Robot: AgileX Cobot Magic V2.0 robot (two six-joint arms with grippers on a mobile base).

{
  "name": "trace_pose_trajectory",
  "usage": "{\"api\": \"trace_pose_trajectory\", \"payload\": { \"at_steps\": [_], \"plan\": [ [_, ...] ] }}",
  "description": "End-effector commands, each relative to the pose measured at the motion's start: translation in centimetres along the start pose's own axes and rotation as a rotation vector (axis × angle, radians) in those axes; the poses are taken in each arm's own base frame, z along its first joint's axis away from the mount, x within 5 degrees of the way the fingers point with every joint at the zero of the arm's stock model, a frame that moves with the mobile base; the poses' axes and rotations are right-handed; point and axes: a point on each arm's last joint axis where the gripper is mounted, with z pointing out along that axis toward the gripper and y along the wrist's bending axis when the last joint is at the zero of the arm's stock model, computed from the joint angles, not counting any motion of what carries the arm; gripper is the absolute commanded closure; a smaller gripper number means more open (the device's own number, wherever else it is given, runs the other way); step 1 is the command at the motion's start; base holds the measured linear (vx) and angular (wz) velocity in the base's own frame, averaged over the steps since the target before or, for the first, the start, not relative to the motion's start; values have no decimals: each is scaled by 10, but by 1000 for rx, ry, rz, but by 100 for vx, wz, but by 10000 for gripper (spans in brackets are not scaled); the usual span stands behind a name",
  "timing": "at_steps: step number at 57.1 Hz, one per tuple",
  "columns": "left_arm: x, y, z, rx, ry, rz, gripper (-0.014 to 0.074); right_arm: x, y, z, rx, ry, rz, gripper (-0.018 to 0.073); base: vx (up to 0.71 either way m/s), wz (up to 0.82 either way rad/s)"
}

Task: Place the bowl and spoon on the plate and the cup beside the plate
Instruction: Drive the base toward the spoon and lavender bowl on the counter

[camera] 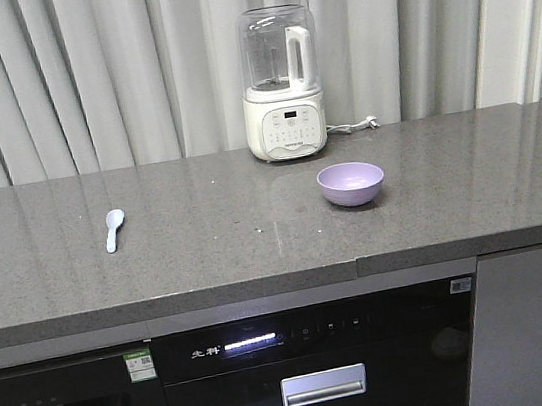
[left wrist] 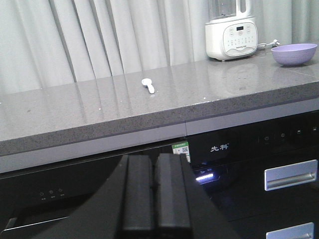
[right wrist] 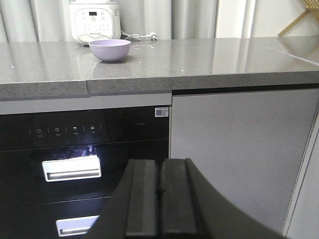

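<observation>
A lavender bowl (camera: 351, 183) sits upright on the grey countertop (camera: 205, 232), right of centre, in front of the blender; it also shows as the bowl (left wrist: 294, 54) and the bowl (right wrist: 109, 50). A pale blue-white spoon (camera: 114, 229) lies on the counter's left part, seen too as the spoon (left wrist: 148, 85). The plate and the cup are out of view. My left gripper (left wrist: 154, 157) and right gripper (right wrist: 160, 162) are both shut with nothing between the pads, held level, a little above the height of the counter top and far from both objects.
A white blender (camera: 280, 82) with a clear jug stands at the counter's back, its cord (camera: 353, 127) trailing right. Curtains hang behind. Below the counter are black appliance fronts with silver handles (camera: 323, 384) and a grey cabinet door (right wrist: 239, 154).
</observation>
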Motion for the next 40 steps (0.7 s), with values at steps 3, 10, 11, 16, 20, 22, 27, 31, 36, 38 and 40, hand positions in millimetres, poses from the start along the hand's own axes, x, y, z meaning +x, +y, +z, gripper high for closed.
{"api": "trace_pose_trajectory", "payload": {
  "at_steps": [3, 10, 11, 16, 20, 22, 27, 31, 36, 38, 40],
  "plan": [
    [-16, 2, -3, -10, -117, -11, 602, -6, 0, 0, -2, -79, -10, 568, 0, 0],
    [-16, 2, -3, -10, -117, -11, 602, -6, 0, 0, -2, -79, -10, 568, 0, 0],
    [-16, 2, -3, -10, -117, -11, 602, -6, 0, 0, -2, -79, -10, 568, 0, 0],
    [-16, 2, -3, -10, -117, -11, 602, -6, 0, 0, -2, -79, -10, 568, 0, 0],
    [-16, 2, -3, -10, -117, -11, 602, -6, 0, 0, -2, -79, -10, 568, 0, 0],
    [-16, 2, -3, -10, -117, -11, 602, -6, 0, 0, -2, -79, -10, 568, 0, 0],
    [-16, 2, -3, -10, -117, -11, 602, -6, 0, 0, -2, -79, -10, 568, 0, 0],
    [-16, 2, -3, -10, -117, -11, 602, -6, 0, 0, -2, -79, -10, 568, 0, 0],
    [-16, 2, -3, -10, -117, -11, 602, -6, 0, 0, -2, -79, -10, 568, 0, 0],
    [-16, 2, -3, -10, -117, -11, 602, -6, 0, 0, -2, -79, -10, 568, 0, 0],
    [-16, 2, -3, -10, -117, -11, 602, -6, 0, 0, -2, -79, -10, 568, 0, 0]
  ]
}}
